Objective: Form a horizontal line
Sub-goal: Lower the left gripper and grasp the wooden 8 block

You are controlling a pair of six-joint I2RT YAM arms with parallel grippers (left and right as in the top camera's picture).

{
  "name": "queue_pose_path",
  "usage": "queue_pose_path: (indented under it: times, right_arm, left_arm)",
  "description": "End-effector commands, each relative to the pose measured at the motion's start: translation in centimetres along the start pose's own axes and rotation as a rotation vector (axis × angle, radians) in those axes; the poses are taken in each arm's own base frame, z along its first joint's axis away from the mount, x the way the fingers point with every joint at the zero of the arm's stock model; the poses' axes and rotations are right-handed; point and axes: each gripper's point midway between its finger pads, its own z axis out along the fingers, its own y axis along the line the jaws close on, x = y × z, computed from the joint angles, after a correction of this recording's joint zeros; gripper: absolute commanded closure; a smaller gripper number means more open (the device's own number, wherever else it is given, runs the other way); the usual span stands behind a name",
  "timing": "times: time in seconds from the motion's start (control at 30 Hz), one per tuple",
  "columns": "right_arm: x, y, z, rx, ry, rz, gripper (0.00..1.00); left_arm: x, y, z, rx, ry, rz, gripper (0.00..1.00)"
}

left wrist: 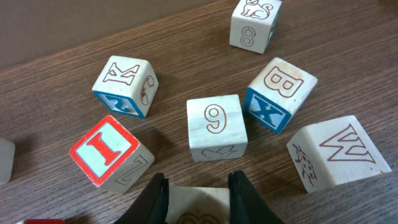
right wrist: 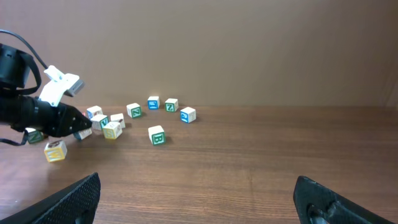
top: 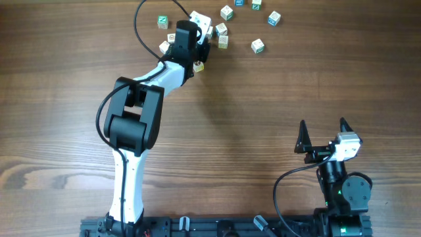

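Left gripper: we see fingers pressed against a pale wooden cube.
Right gripper: we see fingers wide apart.

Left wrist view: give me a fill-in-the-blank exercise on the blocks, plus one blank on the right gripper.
Ahead of the left gripper and its held block, the middle block shows the digit ____ on top.
The B block has a blue ____ on its side.
The I block has a ____ border on top.
The right gripper is ____, holding nothing.
Missing: 9; X; red; open.
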Motion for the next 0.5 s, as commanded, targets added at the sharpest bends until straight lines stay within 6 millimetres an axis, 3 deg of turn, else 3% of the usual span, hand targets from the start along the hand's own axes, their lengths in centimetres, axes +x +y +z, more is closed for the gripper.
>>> queue_pose_path:
  times: [0.0,0.27,0.47]
  right_arm:
    - [-0.2,0.4,-0.1,-0.021,-0.011,-0.018,0.00]
    - [-0.2,0.4,-0.1,-0.021,-0.010,-0.018,0.00]
    - [-0.2,0.4,-0.1,-0.021,-0.010,-0.018,0.00]
  left_arm:
    - [-0.5,0.4,0.0,-0.001,-0.011,-0.025,0.67]
    - [0.0,0.3,-0.1,0.001,0.013,-0.026,0.73]
    - [-3.2,0.3,-1.9,0.001,-0.039,-0.049,0.76]
